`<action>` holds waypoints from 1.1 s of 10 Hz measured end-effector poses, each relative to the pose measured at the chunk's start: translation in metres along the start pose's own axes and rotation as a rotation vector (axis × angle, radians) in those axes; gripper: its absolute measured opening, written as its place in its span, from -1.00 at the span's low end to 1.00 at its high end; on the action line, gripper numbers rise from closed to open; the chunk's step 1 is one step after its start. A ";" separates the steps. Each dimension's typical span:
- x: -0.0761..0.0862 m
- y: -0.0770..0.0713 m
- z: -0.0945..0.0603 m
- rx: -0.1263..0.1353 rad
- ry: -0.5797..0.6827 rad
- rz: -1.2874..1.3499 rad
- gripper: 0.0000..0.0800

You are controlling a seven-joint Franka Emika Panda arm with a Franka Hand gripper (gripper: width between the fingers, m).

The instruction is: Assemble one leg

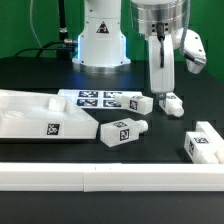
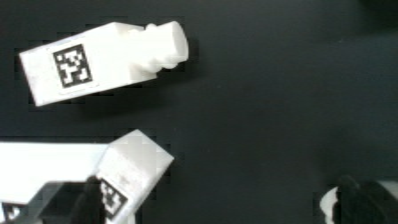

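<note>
Exterior view: bright, even light. The top faces of the white parts are brighter than their sides, so the light comes from above; the source is not in frame. The black desk point(image 1: 190, 105) reads nearly flat. White parts are close to overexposed, and the near rail point(image 1: 110, 178) loses surface detail. Bluish glow beside the arm's base point(image 1: 100, 45), on the exterior view's left. Low resolution, edges soft.

Wrist view: softer overall. The leg point(image 2: 98, 62) has a legible but fuzzy tag. The gripper point(image 2: 210, 205) fingertips point(image 2: 361, 198) are dark and out of focus.
</note>
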State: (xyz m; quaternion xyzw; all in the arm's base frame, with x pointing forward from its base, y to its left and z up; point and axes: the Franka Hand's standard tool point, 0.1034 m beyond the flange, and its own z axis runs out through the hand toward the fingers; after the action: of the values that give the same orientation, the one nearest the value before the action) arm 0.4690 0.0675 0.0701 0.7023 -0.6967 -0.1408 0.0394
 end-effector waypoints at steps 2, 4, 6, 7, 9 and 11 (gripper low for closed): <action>0.008 -0.022 -0.007 0.022 0.023 -0.147 0.62; 0.003 -0.040 -0.023 0.053 0.033 -0.228 0.62; 0.004 -0.037 -0.020 0.046 0.031 -0.224 0.62; 0.003 -0.037 -0.019 0.046 0.031 -0.225 0.62; 0.016 -0.037 -0.012 0.024 0.061 -0.315 0.62; 0.023 -0.048 -0.004 0.013 0.093 -0.357 0.62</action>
State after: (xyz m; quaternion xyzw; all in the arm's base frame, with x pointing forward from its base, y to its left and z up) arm 0.5164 0.0449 0.0589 0.8208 -0.5593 -0.1084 0.0414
